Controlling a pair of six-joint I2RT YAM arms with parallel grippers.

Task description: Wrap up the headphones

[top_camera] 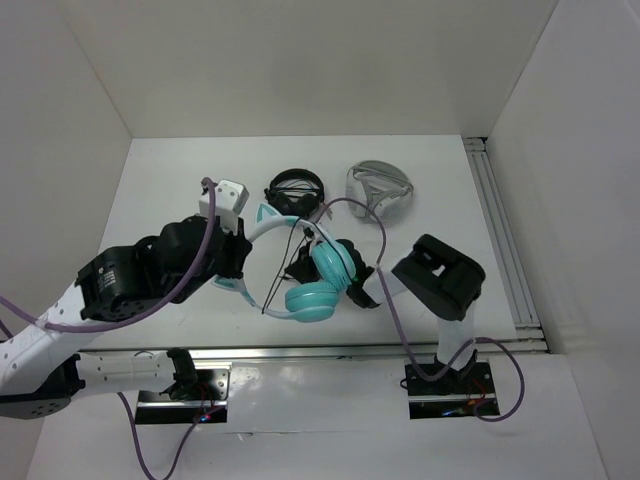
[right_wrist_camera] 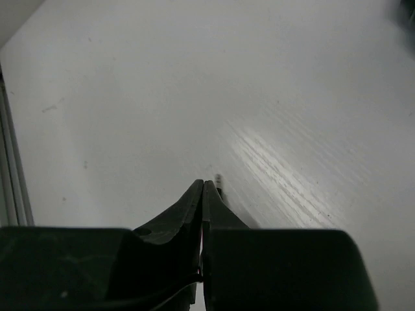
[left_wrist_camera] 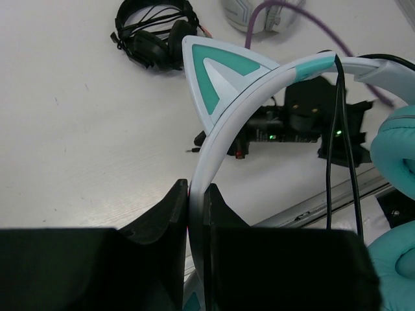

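Observation:
The teal headphones (top_camera: 322,280) with a pale headband (left_wrist_camera: 224,133) and a cat ear (left_wrist_camera: 217,74) are held up over the table's middle. My left gripper (left_wrist_camera: 196,188) is shut on the headband, which runs up between its fingers. The thin black cable (left_wrist_camera: 340,129) hangs over the headband in two strands. In the top view my right gripper (top_camera: 360,292) sits beneath the ear cups. In the right wrist view that gripper (right_wrist_camera: 203,183) is shut on the cable, which trails out low between the fingers, and the plug tip (right_wrist_camera: 218,177) pokes out beside them.
Black headphones (top_camera: 296,192) and grey-white headphones (top_camera: 380,190) lie at the back of the table. A purple arm cable (top_camera: 350,205) loops over the middle. Metal rails run along the right side (top_camera: 500,230) and the front edge (top_camera: 330,350).

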